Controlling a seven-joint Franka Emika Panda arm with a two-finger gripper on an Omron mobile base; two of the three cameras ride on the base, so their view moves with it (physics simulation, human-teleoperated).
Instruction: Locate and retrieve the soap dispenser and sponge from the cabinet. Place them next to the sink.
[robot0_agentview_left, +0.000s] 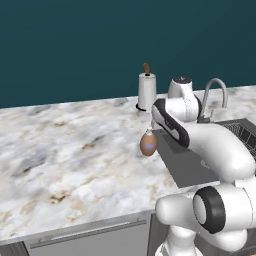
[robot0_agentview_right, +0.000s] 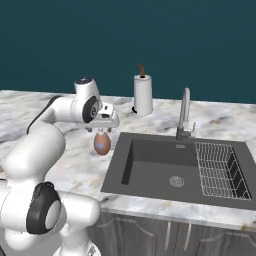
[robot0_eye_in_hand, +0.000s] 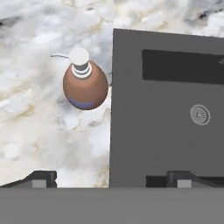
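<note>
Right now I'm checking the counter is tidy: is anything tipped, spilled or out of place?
Nothing stands out. The soap dispenser stands upright on the marble counter just left of the sink, with the paper-towel roll upright behind. No spill shows.

This is a kitchen, a rendered one; the surfaces look smooth and computer-made. A long marble countertop (robot0_agentview_left: 65, 145) in white with grey and brown veins runs from left to right; a dark grey sink (robot0_agentview_right: 165, 167) is set into it on the right side, with a round drain in its floor. A chrome gooseneck faucet (robot0_agentview_right: 184, 115) stands at the far edge of the basin; a wire rack (robot0_agentview_right: 220, 170) lies in its right part. A paper-towel roll (robot0_agentview_right: 143, 95) stands upright on its holder near the far wall; a soap dispenser (robot0_agentview_right: 102, 143) stands just left of the sink. Grey panelled base cabinets (robot0_agentview_right: 165, 235) are below the counter; the wall (robot0_agentview_left: 75, 45) behind is plain dark teal.
</note>
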